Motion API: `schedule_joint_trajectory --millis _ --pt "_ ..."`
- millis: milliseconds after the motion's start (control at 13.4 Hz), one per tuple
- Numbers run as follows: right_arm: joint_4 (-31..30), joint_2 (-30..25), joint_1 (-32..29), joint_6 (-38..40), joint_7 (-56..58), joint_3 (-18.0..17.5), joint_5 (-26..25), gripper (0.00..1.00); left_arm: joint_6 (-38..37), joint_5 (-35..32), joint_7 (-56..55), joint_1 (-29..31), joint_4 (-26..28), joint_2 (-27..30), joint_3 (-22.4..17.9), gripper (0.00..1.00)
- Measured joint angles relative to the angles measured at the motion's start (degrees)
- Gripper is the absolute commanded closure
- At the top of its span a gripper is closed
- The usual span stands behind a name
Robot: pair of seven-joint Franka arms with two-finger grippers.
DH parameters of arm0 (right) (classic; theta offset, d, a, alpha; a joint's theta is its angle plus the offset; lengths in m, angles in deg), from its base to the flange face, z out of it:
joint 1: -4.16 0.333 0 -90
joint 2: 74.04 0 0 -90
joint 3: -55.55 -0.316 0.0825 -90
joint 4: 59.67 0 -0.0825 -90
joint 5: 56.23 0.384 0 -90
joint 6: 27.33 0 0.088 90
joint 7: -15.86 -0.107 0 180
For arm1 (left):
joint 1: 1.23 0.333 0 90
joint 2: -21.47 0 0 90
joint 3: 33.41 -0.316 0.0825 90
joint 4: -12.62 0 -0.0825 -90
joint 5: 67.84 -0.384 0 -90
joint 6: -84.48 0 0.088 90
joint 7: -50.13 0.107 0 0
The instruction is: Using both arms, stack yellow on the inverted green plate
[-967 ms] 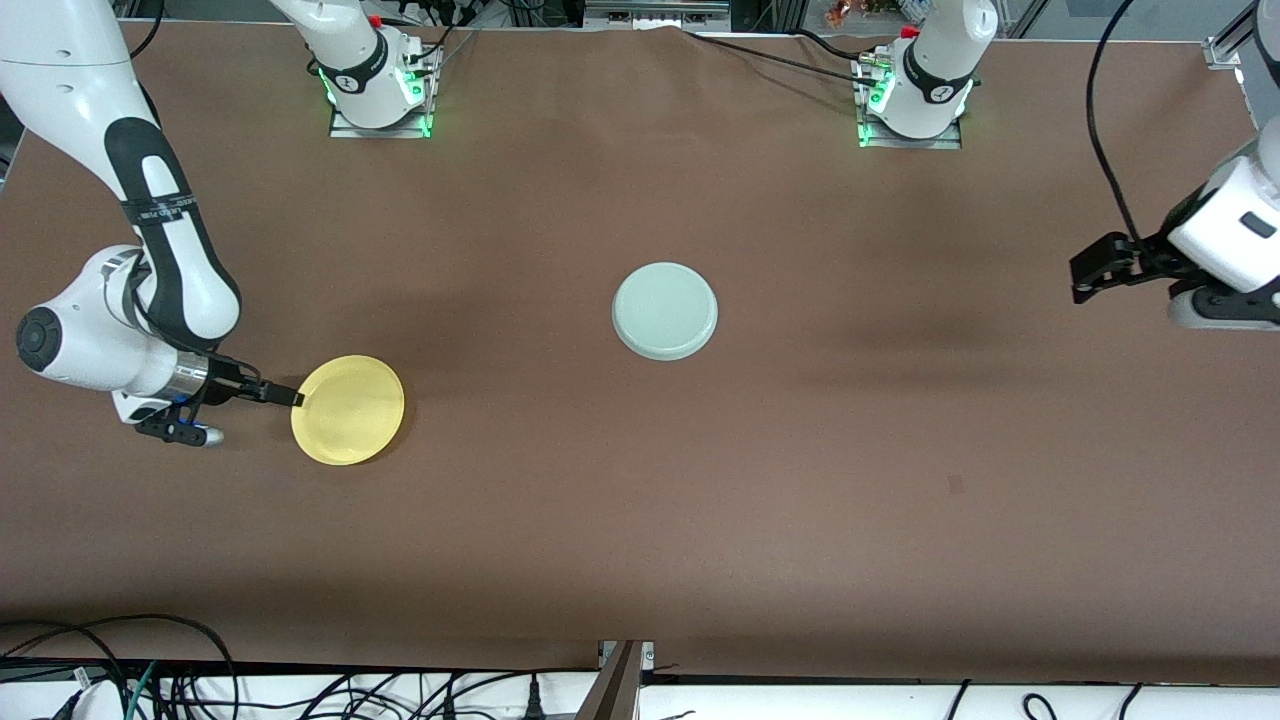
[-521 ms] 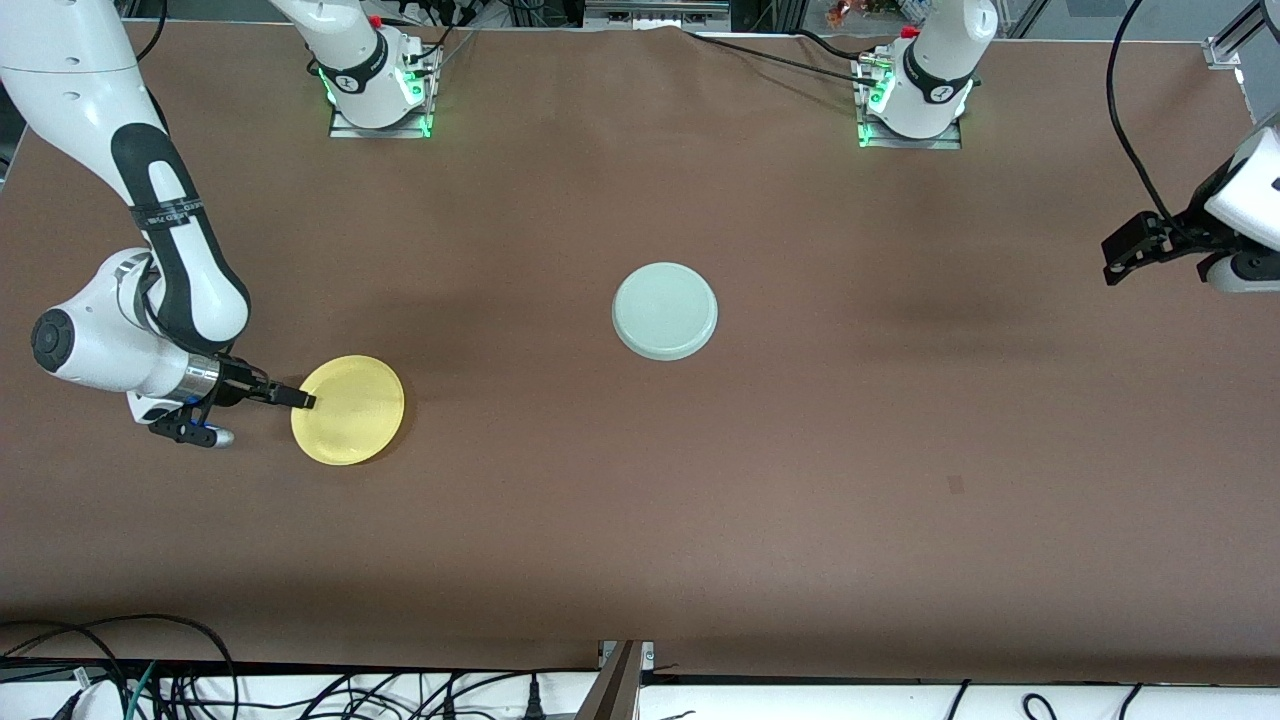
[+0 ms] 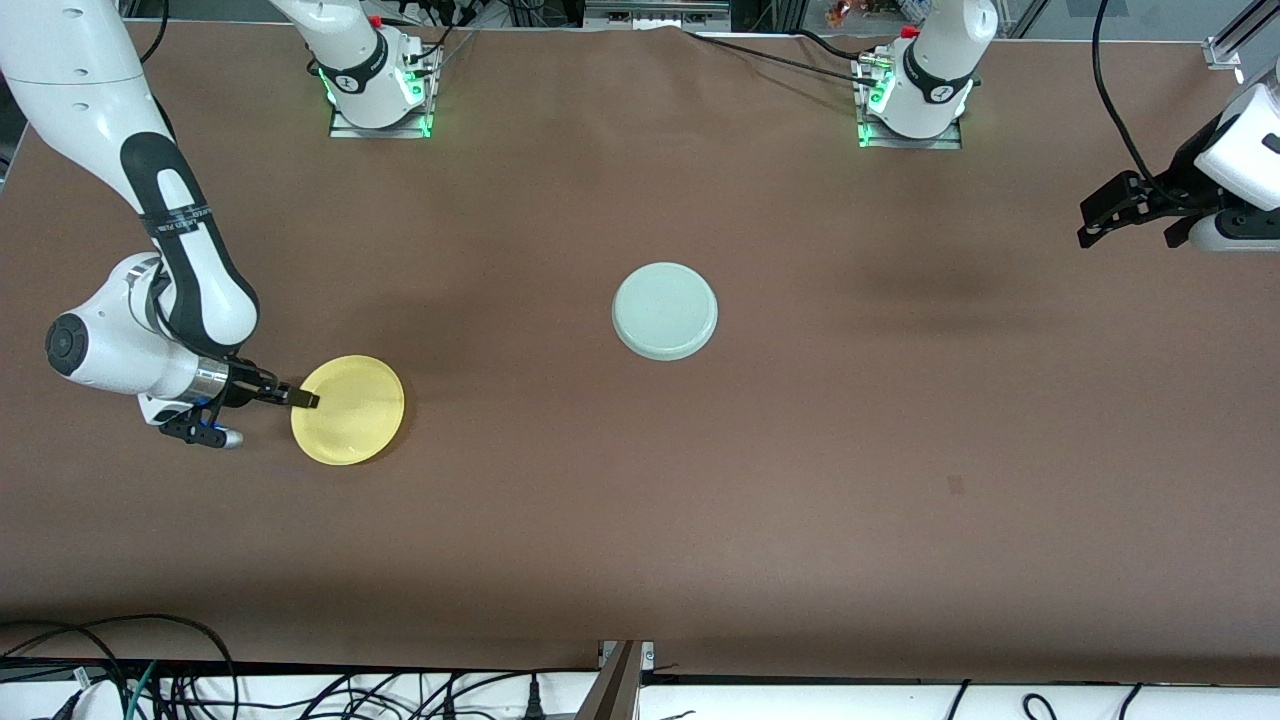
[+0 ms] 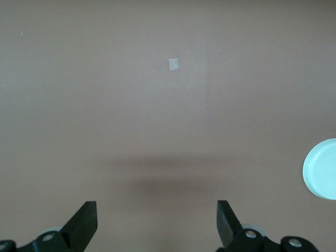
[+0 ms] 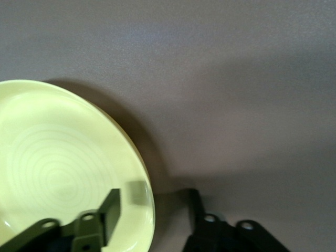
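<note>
You have two plates on the brown table (image 3: 640, 520), one of each colour, and two arms over it.

The single yellow plate (image 3: 348, 409) lies right way up toward the right arm's end of the table, a little nearer to the front camera than the other plate. Its shallow rim and the faint rings of its inner face show clearly in the right wrist view (image 5: 63, 168).

The single green plate (image 3: 665, 311) sits near the middle of the table, well apart from the yellow one, with its flat underside up, so it is already inverted. You can also catch its edge in the left wrist view (image 4: 321, 169).

The right gripper (image 3: 305, 400) is down at the yellow plate's rim, on the side toward the right arm's end of the table. In the right wrist view (image 5: 152, 207) one finger (image 5: 111, 210) stands inside the plate over its inner face and the other outside the rim, so the rim lies between them. The gap looks partly narrowed, but you cannot tell from these views whether the fingers already press on the rim.

The left gripper (image 3: 1105, 212) hangs in the air over the left arm's end of the table, well away from both plates. Its two fingers stand wide apart with nothing between them, as the left wrist view (image 4: 156, 223) shows, with only bare table and one small pale square mark (image 4: 174, 64) below.
</note>
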Motion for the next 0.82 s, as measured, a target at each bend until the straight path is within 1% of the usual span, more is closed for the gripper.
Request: schedule_joint_trajectory --millis 74,521,669,818 --pt "0.0 0.0 0.0 0.0 0.4 0.0 0.0 0.99 0.0 0.0 0.0 0.0 0.0 0.0 0.2 0.00" --pt "0.4 -0.4 0.0 0.1 2.5 -0.4 0.2 1.00 -0.1 0.0 0.0 0.0 0.0 0.0 0.3 0.00" --pt "1.5 -0.8 0.0 1.6 2.6 -1.9 0.2 1.00 -0.1 0.0 0.0 0.0 0.0 0.0 0.3 0.00" --pt "2.6 -2.4 0.0 4.7 2.5 -4.7 0.2 1.00 -0.1 0.0 0.0 0.0 0.0 0.0 0.3 0.00"
